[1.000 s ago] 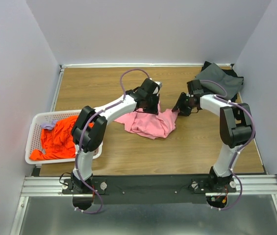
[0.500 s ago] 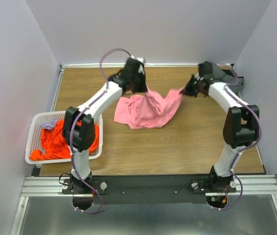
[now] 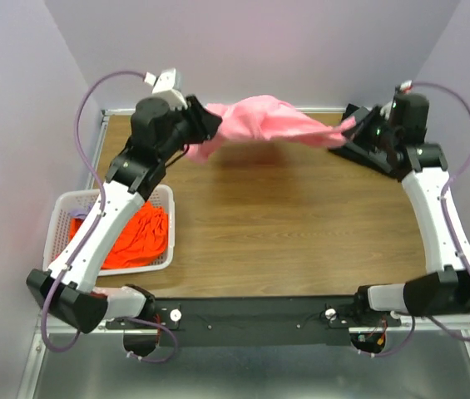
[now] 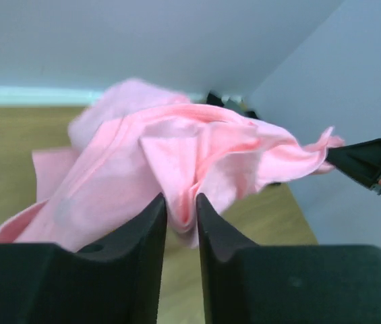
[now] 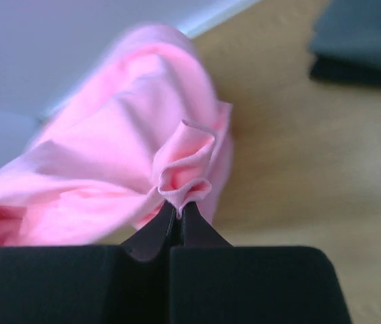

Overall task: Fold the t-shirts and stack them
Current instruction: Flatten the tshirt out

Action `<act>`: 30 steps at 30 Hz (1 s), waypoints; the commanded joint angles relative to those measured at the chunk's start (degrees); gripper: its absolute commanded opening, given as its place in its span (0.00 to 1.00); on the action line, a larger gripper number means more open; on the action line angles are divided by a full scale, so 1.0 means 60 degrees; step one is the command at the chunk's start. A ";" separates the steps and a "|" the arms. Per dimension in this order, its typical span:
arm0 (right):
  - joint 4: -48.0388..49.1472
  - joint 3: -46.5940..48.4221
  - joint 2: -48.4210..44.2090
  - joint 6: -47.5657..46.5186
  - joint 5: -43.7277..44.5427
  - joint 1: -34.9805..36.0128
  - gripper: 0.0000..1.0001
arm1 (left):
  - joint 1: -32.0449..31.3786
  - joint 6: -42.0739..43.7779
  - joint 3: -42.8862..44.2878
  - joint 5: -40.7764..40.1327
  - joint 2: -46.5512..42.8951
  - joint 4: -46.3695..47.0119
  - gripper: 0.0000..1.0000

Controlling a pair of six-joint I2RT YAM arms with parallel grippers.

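Observation:
The light pink t-shirt (image 3: 259,120) hangs stretched in the air over the back of the table, between both grippers. My left gripper (image 3: 204,126) is opening and letting go of its left end; in the left wrist view the jaws (image 4: 181,206) stand narrowly apart with a fold of pink cloth (image 4: 197,148) loose between them. My right gripper (image 3: 353,130) is shut on the right end, and a bunched edge of the pink t-shirt (image 5: 183,169) sticks out above its tips (image 5: 179,210). A dark grey t-shirt (image 5: 362,34) lies at the back right corner, partly behind the right arm. An orange t-shirt (image 3: 135,237) lies in the basket.
The white slotted basket (image 3: 60,208) sits at the table's left edge, beside the left arm. Walls close in the table at the back and both sides. Bare wooden tabletop (image 3: 284,224) lies under the lifted shirt.
Both arms have risen and swung outward and back, lifting the pink t-shirt off the table and stretching it between them. One second ago it lay crumpled mid-table and the right gripper was open.

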 commanded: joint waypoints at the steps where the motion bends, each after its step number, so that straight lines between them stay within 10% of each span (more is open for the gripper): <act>1: -0.1612 -0.3032 -0.1407 -0.0056 0.0773 0.0022 0.05 | -0.0046 -0.0494 -0.2822 0.0713 -0.0357 -0.0233 0.55; 5: -0.2405 -0.5713 -0.2404 -0.0086 0.0921 0.0037 0.44 | -0.0208 -0.0876 -0.5313 0.0570 -0.1514 -0.0687 0.77; 11: -0.2450 -0.5882 -0.2452 -0.0231 0.1111 0.0008 0.73 | -0.0383 -0.0350 -0.4896 0.0203 -0.1093 -0.1186 0.82; 30: -0.1396 -0.5015 0.0245 -0.0100 0.1346 -0.0314 0.75 | -0.2771 -0.0144 -0.5111 -0.0384 0.1546 -0.1949 0.79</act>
